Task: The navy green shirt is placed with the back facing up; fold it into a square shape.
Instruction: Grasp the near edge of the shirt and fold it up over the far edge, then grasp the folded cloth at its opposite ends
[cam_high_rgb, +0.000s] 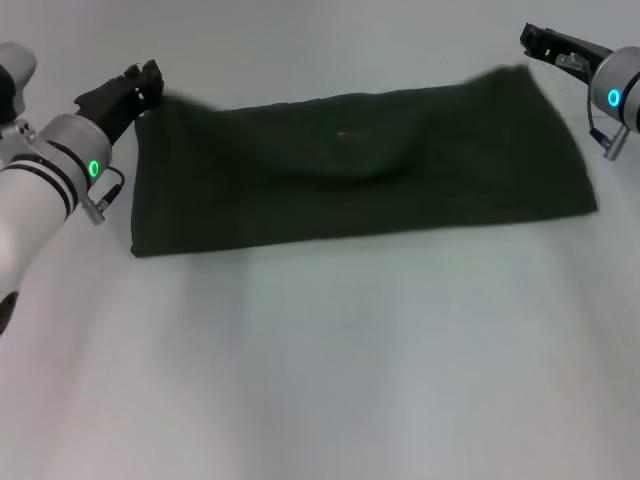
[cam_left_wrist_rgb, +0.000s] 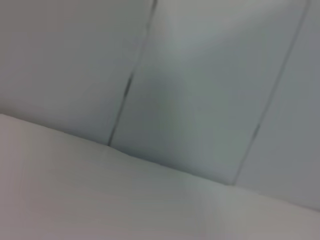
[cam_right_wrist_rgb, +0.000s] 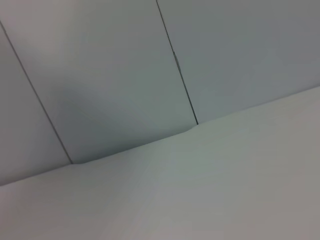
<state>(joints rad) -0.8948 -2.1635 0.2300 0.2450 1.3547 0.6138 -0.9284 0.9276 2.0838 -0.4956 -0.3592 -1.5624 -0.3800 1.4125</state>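
On my head cam, far left: left gripper (cam_high_rgb: 140, 85) sits at the far-left corner of the navy green shirt (cam_high_rgb: 360, 170), tip right at the cloth edge. Fingers look close together but I can't tell if they've got fabric pinched or are just beside it.

Shirt itself lies across the far half of the white table (cam_high_rgb: 320, 370), folded into a wide dark band, long axis running L to R. Plain side up, no lettering showing. Near edge is fairly straight; far edge rises toward the right corner. Shallow sag/crease w/ a small pale fleck around the middle, near the far edge.

Far right: right gripper (cam_high_rgb: 545, 42) is just off the shirt's far-right corner, beside it, apart from the cloth as far as I can see. Can't tell its opening either.

Both wrist cams: only table surface (cam_left_wrist_rgb: 100, 200) and grey wall panels (cam_right_wrist_rgb: 115, 75) w/ seams.
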